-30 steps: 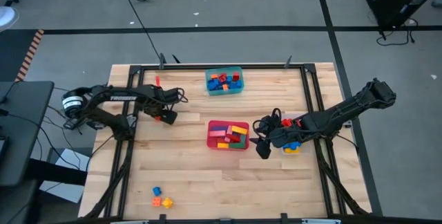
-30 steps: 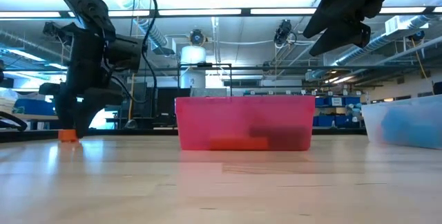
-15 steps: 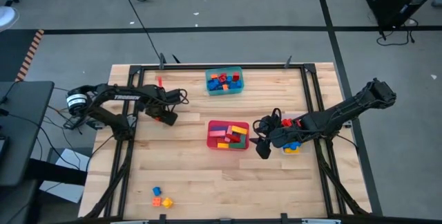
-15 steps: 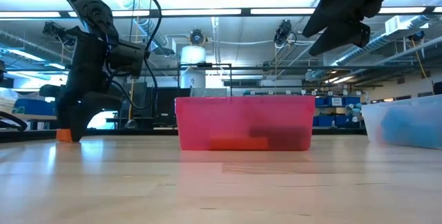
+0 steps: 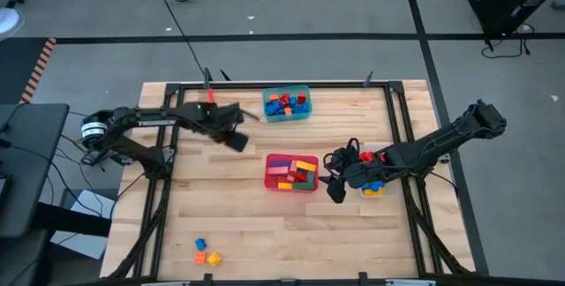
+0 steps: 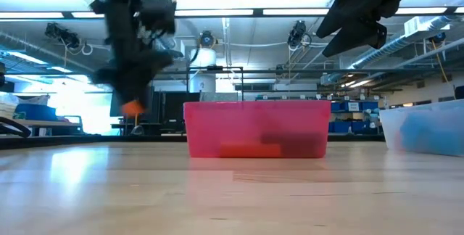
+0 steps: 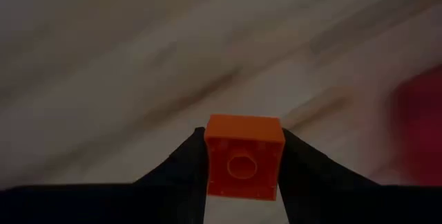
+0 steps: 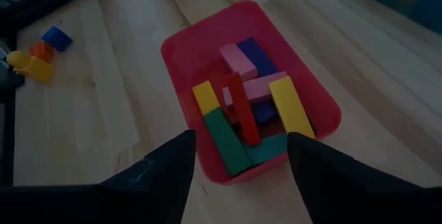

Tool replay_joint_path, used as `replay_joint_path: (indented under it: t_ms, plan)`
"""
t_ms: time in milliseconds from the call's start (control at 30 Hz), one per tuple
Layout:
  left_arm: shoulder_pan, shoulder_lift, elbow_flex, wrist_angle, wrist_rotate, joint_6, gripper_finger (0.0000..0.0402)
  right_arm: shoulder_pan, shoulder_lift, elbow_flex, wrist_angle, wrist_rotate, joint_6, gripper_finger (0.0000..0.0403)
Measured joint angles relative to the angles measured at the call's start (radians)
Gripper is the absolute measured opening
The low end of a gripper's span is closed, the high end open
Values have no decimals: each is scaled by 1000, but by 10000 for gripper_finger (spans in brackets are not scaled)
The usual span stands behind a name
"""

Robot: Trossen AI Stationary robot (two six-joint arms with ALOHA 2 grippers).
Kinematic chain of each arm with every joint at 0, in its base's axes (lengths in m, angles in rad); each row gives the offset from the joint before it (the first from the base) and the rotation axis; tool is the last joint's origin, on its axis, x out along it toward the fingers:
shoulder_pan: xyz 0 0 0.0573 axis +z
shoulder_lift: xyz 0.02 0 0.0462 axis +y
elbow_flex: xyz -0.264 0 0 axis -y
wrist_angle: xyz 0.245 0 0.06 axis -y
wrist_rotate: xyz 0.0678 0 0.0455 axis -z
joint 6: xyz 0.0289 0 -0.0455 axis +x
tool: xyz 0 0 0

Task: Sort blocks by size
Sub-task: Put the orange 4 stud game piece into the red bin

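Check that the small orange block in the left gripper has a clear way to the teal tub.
Nothing visible blocks it. The left gripper holds the orange block lifted off the table; the low view shows it hanging above the wood. Only bare wood lies between it and the teal tub. The red tub sits off that line, and the right gripper waits beyond it.

Wooden table (image 5: 238,224) with teal tub (image 5: 286,105), red tub (image 5: 291,173), three loose blocks (image 5: 207,252)

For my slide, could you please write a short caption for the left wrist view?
Left gripper holding a small orange block between its fingers above the wooden table.
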Motion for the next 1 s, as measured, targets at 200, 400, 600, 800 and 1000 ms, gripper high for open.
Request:
replay_joint_path:
  t_ms: [200, 400, 600, 800, 1000]
  plan:
    - [23, 12, 190, 187, -6, 151, 135, -2, 0, 0, 0, 6, 0, 242]
    - [105, 161, 405, 196, 31, 320, 135, -23, 0, 0, 25, 37, 8, 242]
    - [169, 412, 632, 147, 128, 464, 135, -54, 0, 0, 56, 40, 8, 243]
    - [197, 636, 795, 61, 145, 567, 153, -68, 0, 0, 112, 40, 8, 242]
    - [215, 735, 832, 57, 147, 581, 205, -74, 0, 0, 165, 40, 62, 242]
